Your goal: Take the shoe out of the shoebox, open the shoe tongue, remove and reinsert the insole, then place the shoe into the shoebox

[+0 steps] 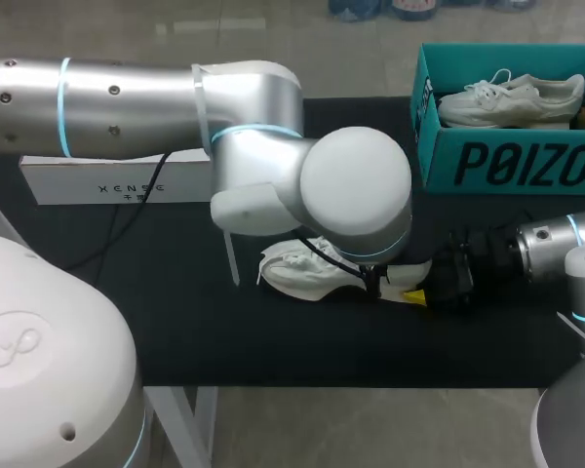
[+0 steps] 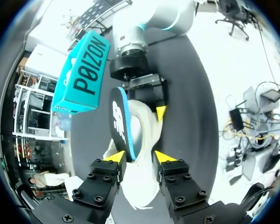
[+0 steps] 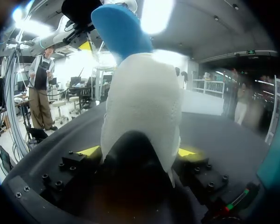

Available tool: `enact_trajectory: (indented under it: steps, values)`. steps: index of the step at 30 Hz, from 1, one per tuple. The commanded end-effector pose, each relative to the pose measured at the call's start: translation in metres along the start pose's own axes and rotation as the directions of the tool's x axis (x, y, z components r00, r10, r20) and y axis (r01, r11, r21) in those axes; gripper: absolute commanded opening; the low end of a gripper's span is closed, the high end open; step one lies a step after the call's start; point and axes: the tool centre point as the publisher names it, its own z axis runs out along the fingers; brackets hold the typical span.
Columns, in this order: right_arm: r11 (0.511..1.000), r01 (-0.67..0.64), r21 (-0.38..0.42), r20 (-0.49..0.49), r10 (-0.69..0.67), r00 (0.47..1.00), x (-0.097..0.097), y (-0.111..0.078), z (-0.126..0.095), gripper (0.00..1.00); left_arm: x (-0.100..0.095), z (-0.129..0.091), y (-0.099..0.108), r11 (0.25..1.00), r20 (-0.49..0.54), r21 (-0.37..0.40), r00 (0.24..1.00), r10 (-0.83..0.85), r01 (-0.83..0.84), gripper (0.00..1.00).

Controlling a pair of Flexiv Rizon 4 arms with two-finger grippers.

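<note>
Partly hidden beneath the left arm [image 1: 273, 127] from overhead: white shoe [image 1: 307, 273] on the black table [image 1: 224, 331]. Shown by the wrist cameras alone: right gripper [image 3: 137, 150] pinching its flanks, blue-edged insole [image 2: 117, 122] standing out of it, one end at the left gripper [image 2: 139, 156], grip there impossible to tell.

The shoe [image 1: 307, 273] lies on the worktop [image 1: 273, 341] near the middle, under my left arm [image 1: 356, 190]. My right fingers [image 3: 89, 150] press on its right end from both sides. The insole [image 2: 119, 123] stands up out of the shoe. The shoebox [image 1: 507, 161] sits behind and to the right, with a second shoe [image 1: 512, 97] inside. A flat box [image 1: 117, 180] lies behind at the left.
</note>
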Motion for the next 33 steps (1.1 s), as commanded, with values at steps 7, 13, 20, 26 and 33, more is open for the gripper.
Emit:
enact_trajectory:
  steps: [7,13,20,26,33]
  values:
    - [1.000,-0.001,0.001,0.001,0.001,1.000,0.000,-0.005,0.003,0.00,-0.007,0.021,0.002,0.999,0.027,0.047,0.999,-0.017,0.016,0.41]
    - [1.000,-0.001,0.001,0.001,0.001,1.000,0.000,-0.005,0.003,0.00,-0.011,0.034,-0.004,0.996,0.053,0.086,0.999,-0.005,0.000,0.49]
    - [1.000,-0.001,0.001,0.001,0.001,1.000,0.000,-0.005,0.003,0.00,-0.015,0.044,-0.007,0.995,0.065,0.097,0.998,-0.009,0.003,0.47]
    - [1.000,-0.001,0.001,0.001,0.001,1.000,0.000,-0.005,0.003,0.00,-0.019,0.049,-0.009,0.997,0.097,0.078,0.995,-0.018,0.011,0.22]
    - [1.000,-0.001,0.001,0.001,0.001,1.000,0.000,-0.005,0.003,0.00,-0.020,0.044,-0.020,0.996,0.107,0.086,0.994,-0.003,-0.006,0.00]
